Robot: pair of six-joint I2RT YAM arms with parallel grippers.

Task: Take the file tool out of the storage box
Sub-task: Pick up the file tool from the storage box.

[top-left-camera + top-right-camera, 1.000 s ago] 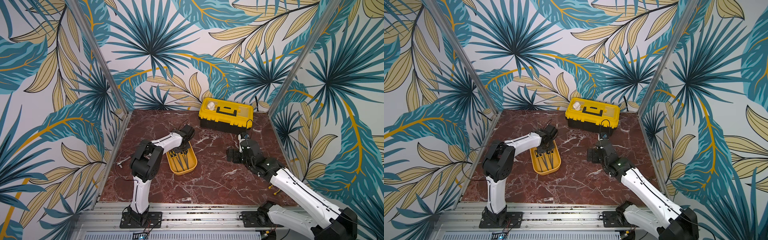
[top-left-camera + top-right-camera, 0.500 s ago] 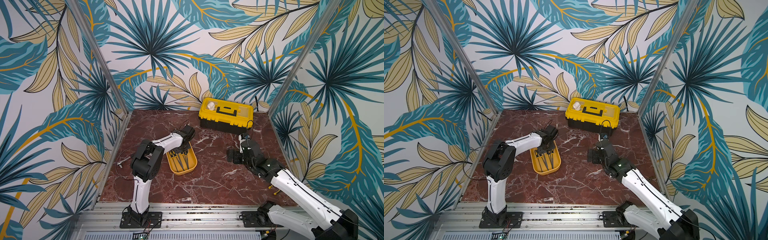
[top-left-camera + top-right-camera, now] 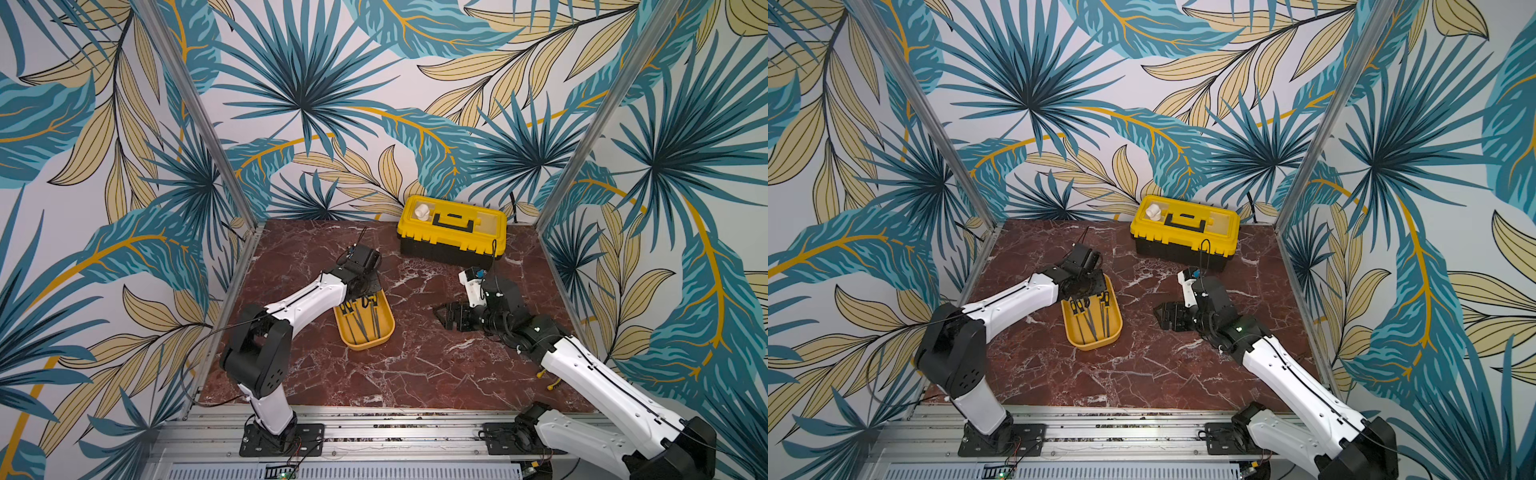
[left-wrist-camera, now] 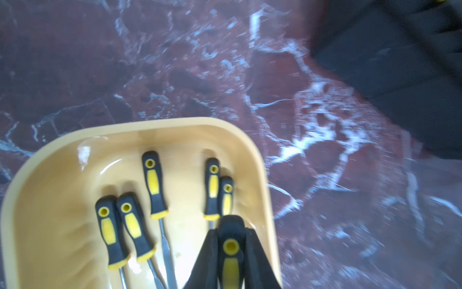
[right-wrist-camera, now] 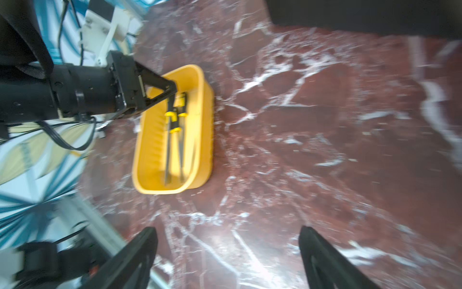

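One file tool (image 4: 230, 265) is pinched at its handle by your left gripper (image 4: 231, 232), inside the storage box (image 4: 175, 121) beside five other files (image 4: 155, 185). Lifting it clear remains. Your right gripper (image 5: 226, 229) hangs spread, well apart.

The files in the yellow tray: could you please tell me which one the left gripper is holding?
The file clamped in the left gripper, next to the tray's side wall; the other five lie loose with nothing touching them.
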